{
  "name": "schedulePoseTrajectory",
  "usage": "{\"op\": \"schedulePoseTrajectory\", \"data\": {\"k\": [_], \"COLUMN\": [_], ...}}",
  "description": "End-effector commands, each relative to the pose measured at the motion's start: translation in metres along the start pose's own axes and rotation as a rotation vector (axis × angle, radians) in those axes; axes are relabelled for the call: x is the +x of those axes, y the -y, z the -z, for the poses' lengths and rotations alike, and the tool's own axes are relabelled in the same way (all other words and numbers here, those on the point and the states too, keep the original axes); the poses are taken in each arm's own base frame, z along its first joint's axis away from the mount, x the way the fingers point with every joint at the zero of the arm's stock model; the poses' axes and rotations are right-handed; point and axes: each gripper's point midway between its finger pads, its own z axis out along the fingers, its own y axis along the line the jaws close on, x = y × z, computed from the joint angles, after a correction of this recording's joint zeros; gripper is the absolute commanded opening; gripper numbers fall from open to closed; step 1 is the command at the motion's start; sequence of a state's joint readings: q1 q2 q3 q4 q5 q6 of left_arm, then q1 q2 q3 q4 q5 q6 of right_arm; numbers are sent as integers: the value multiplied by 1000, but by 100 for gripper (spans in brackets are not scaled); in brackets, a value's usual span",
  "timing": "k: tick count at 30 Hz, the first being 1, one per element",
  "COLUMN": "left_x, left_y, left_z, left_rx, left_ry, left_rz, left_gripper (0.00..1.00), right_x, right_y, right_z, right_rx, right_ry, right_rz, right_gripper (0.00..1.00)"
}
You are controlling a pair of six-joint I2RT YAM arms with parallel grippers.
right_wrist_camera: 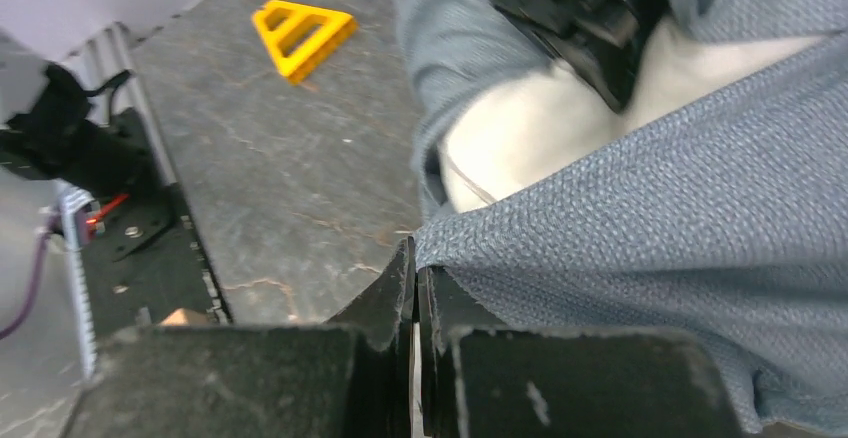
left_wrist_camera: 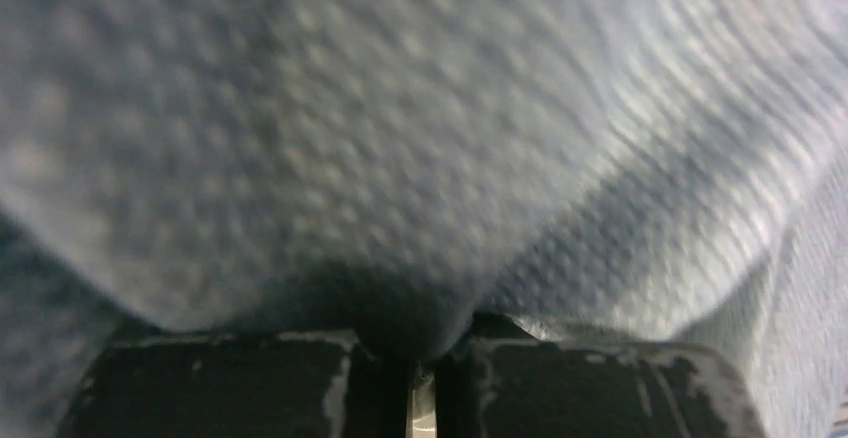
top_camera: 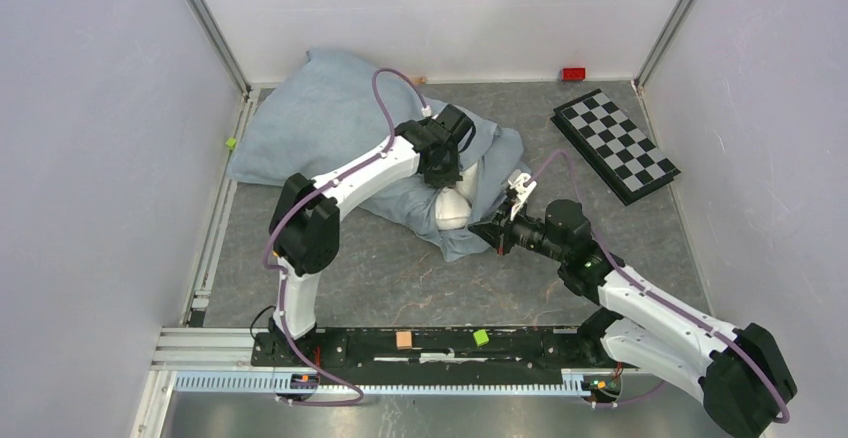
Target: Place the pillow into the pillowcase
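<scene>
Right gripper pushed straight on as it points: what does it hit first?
The right gripper is shut on the pillowcase edge; straight ahead lies the bare white end of the pillow, likely before the left gripper; depth unclear.

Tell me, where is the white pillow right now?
In the top view, the pillow is mostly tucked inside the blue-grey pillowcase; only its white end peeks out of the opening, between the left hand and the right hand.

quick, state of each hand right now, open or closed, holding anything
left hand: closed, pinching a fold of the pillowcase
right hand: closed, gripping the pillowcase's edge
</scene>
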State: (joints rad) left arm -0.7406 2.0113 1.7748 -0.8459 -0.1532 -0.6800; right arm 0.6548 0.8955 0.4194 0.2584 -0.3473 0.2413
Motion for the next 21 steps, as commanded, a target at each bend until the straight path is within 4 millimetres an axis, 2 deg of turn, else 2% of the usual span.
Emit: {"op": "schedulePoseTrajectory", "data": {"k": [1, 3, 5, 6, 9, 11, 14, 16, 17, 18, 21], "left_x": [-19, -11, 0, 7, 29, 47, 58, 57, 52, 47, 28], "left_y": [11, 7, 2, 2, 3, 3, 4, 5, 5, 5, 3], "left_z": [-55, -62, -67, -69, -65, -54, -20, 6, 19, 30, 56], "left_rx": [29, 1, -37, -50, -69, -64, -2, 42, 59, 71, 76], "left_ry": [137, 145, 149, 151, 159, 155, 173, 202, 222, 242, 288], "left_rz": [206, 208, 198, 188, 157, 138, 158, 153, 154, 149, 100], "left_gripper": [2, 2, 2, 2, 2, 2, 2, 3, 8, 20, 39], "right_x": [-55, -68, -79, -85, -95, -98, -94, -87, -83, -79, -57], "right_y": [-72, -77, -73, -67, -30, -2, 41, 60, 63, 64, 72], "right_z": [10, 10, 6, 3, -5, -4, 5, 9, 8, 7, 9], "right_rx": [-339, -358, -328, -293, -123, -32, 87, 137, 147, 145, 196], "right_ry": [129, 148, 153, 154, 139, 144, 150, 133, 110, 92, 26], "right_rz": [17, 8, -9, -19, -66, -112, -185, -211, -210, -203, -216], "right_gripper": [0, 0, 0, 0, 0, 0, 0, 0, 0, 0, 0]}}
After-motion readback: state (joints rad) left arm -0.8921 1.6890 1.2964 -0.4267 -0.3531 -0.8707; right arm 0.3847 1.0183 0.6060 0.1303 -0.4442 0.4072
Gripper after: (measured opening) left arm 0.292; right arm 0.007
